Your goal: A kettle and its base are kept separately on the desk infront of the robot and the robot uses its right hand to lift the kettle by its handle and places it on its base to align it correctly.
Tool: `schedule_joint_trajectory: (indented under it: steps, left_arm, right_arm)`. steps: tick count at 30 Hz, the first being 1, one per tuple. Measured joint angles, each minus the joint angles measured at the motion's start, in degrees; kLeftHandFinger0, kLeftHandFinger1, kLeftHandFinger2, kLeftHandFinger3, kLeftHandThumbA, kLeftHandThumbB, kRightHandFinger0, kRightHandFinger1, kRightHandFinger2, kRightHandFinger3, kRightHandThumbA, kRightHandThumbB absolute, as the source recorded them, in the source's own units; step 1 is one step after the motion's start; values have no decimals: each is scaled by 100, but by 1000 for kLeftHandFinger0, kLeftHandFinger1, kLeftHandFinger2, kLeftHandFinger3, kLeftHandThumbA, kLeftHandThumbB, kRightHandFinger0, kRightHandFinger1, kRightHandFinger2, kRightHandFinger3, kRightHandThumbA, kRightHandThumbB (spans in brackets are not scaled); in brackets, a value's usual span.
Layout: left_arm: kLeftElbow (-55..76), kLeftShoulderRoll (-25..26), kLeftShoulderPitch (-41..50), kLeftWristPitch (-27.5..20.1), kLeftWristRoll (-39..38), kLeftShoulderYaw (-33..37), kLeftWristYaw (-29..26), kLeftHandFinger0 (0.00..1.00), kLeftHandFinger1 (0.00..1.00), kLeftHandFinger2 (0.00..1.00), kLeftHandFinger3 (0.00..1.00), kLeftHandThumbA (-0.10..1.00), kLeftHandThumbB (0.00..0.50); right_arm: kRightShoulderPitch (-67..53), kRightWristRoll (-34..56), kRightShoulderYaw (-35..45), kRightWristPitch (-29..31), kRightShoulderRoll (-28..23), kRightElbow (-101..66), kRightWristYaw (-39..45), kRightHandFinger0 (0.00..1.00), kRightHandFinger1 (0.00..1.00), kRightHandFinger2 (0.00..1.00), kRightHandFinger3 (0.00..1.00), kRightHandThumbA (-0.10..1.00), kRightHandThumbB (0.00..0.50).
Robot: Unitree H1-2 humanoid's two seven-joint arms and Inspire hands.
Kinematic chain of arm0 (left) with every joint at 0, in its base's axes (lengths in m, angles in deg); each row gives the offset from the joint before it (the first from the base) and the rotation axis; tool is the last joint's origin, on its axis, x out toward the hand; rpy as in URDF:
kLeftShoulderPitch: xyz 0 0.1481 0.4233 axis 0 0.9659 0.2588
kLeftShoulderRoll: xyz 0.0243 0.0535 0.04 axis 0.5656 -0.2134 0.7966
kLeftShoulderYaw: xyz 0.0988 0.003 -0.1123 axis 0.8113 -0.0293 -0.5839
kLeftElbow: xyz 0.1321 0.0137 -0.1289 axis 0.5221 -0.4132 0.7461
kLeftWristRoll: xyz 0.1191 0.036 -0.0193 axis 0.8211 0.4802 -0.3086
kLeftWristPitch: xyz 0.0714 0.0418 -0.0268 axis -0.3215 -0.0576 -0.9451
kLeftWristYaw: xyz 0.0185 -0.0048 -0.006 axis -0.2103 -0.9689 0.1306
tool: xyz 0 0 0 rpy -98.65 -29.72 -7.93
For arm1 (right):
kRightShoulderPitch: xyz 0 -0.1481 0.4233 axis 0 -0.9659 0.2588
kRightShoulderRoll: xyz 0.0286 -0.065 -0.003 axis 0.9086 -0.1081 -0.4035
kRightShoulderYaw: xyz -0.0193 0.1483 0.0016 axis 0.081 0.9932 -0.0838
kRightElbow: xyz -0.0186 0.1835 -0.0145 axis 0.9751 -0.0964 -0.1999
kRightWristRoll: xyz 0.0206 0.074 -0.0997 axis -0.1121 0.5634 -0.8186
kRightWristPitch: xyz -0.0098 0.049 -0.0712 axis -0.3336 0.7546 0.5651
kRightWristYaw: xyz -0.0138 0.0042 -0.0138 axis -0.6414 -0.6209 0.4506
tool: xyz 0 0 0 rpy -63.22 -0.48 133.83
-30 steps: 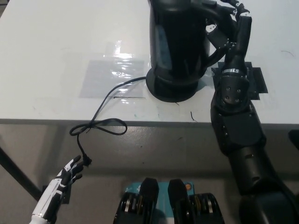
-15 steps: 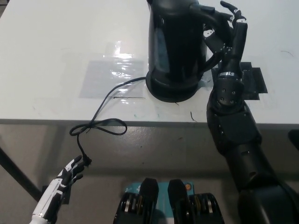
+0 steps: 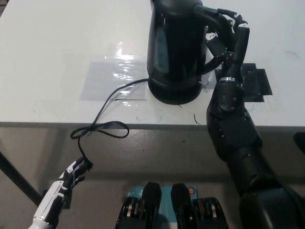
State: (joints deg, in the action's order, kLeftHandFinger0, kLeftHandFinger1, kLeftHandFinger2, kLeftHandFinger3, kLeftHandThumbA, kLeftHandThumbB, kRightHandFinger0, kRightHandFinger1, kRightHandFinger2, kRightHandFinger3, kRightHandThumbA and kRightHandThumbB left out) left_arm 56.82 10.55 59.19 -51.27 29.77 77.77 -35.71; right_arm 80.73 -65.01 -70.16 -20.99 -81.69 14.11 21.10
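1. Left hand (image 3: 71,175): white, low at the lower left, below the desk (image 3: 57,52) edge. Holds nothing; fingers look loosely spread. It is just beside the plug end of the cord (image 3: 102,125); contact unclear.
2. Cord: black, runs from the base across the desk front, loops over the edge and hangs down toward the left hand.
3. Clear plastic patch (image 3: 114,78): flat on the desk, left of the base, with glare on it. The cord crosses its right part.
4. Kettle (image 3: 174,47): black, upright, held over the base (image 3: 175,91) near the middle of the desk. The base's round rim shows at the front of the kettle bottom; looks roughly centred, the kettle is not yet seated.
5. Handle (image 3: 213,19): on the kettle's right side, arcing from the top down toward the body.
6. Right hand (image 3: 228,40): black, raised beside the handle. Fingers partly curled around or against the handle from the right, not clamped tight; it bears the kettle's load.
7. Black flat piece (image 3: 255,83): lies on the desk behind the right wrist, right of the base, partly hidden by the arm.
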Motion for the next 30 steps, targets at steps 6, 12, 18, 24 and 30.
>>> schedule_joint_trajectory:
  steps: [6, 12, 18, 24, 30]
  left_arm:
    - [0, 1, -19, 0, 0, -3, 1, 1000, 1000, 1000, 1000, 1000, 236]
    - [-2, 1, -23, 0, -1, -10, 1, 1000, 1000, 1000, 1000, 1000, 227]
    - [-1, 0, -21, 1, -2, -13, 1, 1000, 1000, 1000, 1000, 1000, 214]
    - [-2, 1, -24, 1, -3, -14, 1, 1000, 1000, 1000, 1000, 1000, 209]
    - [-3, 0, -22, 2, -4, -15, 1, 1000, 1000, 1000, 1000, 1000, 199]
  right_arm:
    - [-129, -60, -109, 11, 89, -184, -68, 0, 133, 572, 739, -100, 98]
    - [-344, -257, -338, 23, 45, -467, -101, 0, 125, 524, 700, -100, 102]
    - [-552, -433, -503, 27, -85, -802, -95, 0, 152, 544, 665, -100, 83]
    - [-673, -643, -645, 30, -348, -1000, -93, 0, 130, 524, 596, -100, 89]
    - [-683, -668, -650, 33, -548, -1057, -61, 0, 106, 492, 580, -100, 103]
